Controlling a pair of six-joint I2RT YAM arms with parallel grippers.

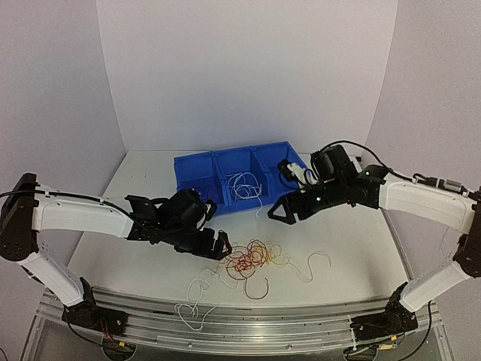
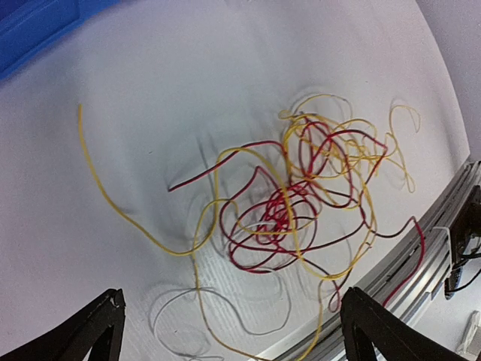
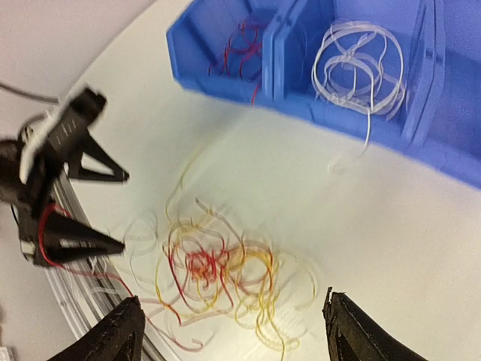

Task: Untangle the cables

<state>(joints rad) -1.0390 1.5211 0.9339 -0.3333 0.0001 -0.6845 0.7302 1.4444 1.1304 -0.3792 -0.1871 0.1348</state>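
A tangle of dark red and yellow-orange cables lies on the white table in front of the blue bin. It shows in the left wrist view and, blurred, in the right wrist view. White cables lie coiled in the bin's middle compartment, and red ones in the one beside it. My left gripper is open and empty just left of the tangle. My right gripper is open and empty above the tangle's far right.
Loose white cables lie at the front left and right of the tangle. A dark red strand curls near the metal rail along the front edge. The left gripper's fingers show in the right wrist view.
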